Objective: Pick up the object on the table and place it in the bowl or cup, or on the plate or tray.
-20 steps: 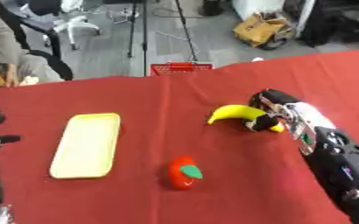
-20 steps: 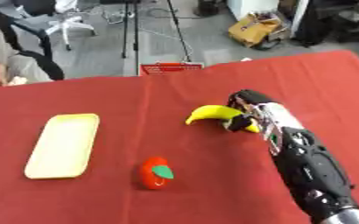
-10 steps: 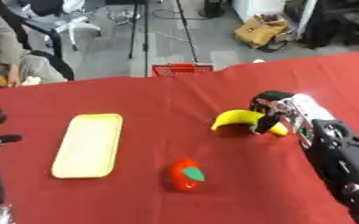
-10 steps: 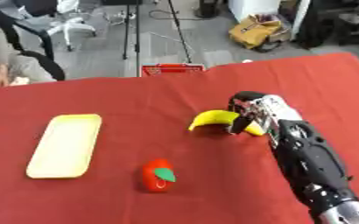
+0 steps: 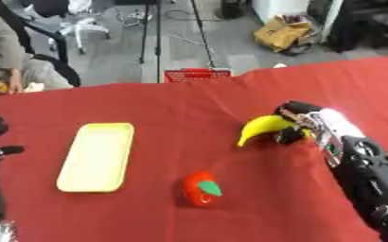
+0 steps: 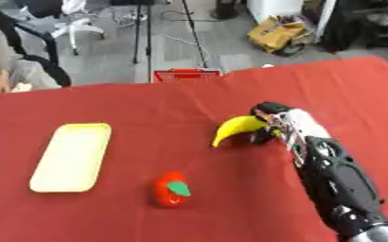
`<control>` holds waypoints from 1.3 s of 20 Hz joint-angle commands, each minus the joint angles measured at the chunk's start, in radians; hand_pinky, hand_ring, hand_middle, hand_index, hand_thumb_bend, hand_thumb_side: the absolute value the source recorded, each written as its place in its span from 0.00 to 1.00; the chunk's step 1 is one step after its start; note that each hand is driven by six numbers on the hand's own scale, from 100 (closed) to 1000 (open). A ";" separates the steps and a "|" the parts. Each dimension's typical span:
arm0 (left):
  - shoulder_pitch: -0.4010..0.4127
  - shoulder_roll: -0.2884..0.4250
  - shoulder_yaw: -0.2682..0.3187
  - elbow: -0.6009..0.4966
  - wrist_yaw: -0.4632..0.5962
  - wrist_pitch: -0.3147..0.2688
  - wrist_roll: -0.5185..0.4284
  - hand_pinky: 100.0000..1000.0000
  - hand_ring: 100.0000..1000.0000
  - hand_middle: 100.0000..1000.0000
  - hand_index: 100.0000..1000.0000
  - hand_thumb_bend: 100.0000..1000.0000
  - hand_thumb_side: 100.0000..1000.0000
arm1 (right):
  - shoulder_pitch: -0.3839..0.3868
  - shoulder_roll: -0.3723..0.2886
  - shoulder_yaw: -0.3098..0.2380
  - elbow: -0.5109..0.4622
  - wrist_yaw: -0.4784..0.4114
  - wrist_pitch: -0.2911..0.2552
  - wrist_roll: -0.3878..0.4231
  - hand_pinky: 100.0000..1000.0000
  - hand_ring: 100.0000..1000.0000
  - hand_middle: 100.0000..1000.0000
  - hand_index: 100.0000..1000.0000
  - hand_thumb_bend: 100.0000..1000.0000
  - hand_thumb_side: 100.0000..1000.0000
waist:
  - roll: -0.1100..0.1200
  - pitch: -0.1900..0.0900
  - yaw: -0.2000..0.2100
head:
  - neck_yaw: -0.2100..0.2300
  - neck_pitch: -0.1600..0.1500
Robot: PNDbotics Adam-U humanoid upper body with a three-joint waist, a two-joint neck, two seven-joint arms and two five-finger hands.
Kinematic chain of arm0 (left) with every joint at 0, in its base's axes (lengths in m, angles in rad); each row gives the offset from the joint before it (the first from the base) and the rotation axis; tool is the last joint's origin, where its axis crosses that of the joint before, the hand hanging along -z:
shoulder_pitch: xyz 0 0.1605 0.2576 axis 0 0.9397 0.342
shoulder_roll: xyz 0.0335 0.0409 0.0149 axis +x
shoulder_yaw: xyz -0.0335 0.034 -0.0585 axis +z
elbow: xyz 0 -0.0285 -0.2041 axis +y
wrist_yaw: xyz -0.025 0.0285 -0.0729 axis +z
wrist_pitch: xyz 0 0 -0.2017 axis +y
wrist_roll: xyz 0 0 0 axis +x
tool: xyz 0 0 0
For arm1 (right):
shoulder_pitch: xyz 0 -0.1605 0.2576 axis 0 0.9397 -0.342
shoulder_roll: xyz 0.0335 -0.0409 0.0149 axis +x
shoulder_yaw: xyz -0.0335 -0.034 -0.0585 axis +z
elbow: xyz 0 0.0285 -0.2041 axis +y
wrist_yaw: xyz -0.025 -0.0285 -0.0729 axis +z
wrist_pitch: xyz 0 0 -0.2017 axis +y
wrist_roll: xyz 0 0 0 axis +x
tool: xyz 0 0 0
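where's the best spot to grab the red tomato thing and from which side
Grip the red fruit around its round middle, from above. It sits alone on the cloth, green leaf facing up, apart from the yellow tray; the right hand is curled around the banana.

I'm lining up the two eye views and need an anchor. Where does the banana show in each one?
Left eye view: the banana sits right of centre, in the right hand, whose fingers curl round its right end.
Right eye view: the banana lies nearer the middle, a little right of centre, in the same hand.
Shared landmark: the yellow tray at left, on the red table.
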State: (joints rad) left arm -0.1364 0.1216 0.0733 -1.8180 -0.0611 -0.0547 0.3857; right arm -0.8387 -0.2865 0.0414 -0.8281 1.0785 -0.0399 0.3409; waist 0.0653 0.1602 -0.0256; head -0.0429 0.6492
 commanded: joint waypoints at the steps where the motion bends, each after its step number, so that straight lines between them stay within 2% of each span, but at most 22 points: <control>1: -0.006 0.016 0.002 -0.010 0.002 -0.001 -0.002 0.47 0.75 0.71 0.66 0.57 0.89 | -0.015 -0.007 -0.017 -0.055 -0.088 0.003 -0.069 0.22 0.31 0.36 0.47 0.01 0.07 | -0.011 -0.020 0.000 | 0.002 -0.010; 6: -0.006 0.016 0.002 -0.010 0.002 -0.001 -0.002 0.47 0.75 0.71 0.66 0.57 0.89 | -0.024 -0.003 -0.008 -0.097 -0.166 0.000 -0.111 0.22 0.30 0.35 0.47 0.06 0.08 | -0.011 -0.020 0.001 | 0.001 -0.011; 14: -0.005 0.016 -0.001 -0.009 0.003 -0.001 -0.006 0.47 0.75 0.71 0.66 0.57 0.89 | -0.078 0.050 0.018 -0.149 -0.189 -0.025 -0.100 0.21 0.30 0.35 0.46 0.07 0.09 | -0.010 -0.022 0.002 | -0.011 -0.017; 22: -0.005 0.012 -0.006 -0.008 0.006 -0.001 -0.011 0.47 0.75 0.71 0.66 0.57 0.89 | -0.141 0.180 0.061 -0.116 -0.128 -0.059 -0.066 0.21 0.30 0.35 0.47 0.04 0.10 | -0.008 -0.024 0.014 | -0.038 -0.040; 26: -0.007 0.012 -0.009 -0.008 0.005 -0.001 -0.015 0.47 0.75 0.71 0.66 0.57 0.89 | -0.162 0.258 0.071 -0.070 -0.068 -0.069 -0.062 0.22 0.31 0.36 0.47 0.04 0.10 | -0.007 -0.023 0.041 | -0.062 -0.057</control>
State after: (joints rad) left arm -0.1341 0.1215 0.0645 -1.8126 -0.0572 -0.0546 0.3758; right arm -0.9717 -0.0467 0.1090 -0.8977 0.9896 -0.1014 0.2789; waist 0.0653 0.1602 0.0172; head -0.0980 0.6052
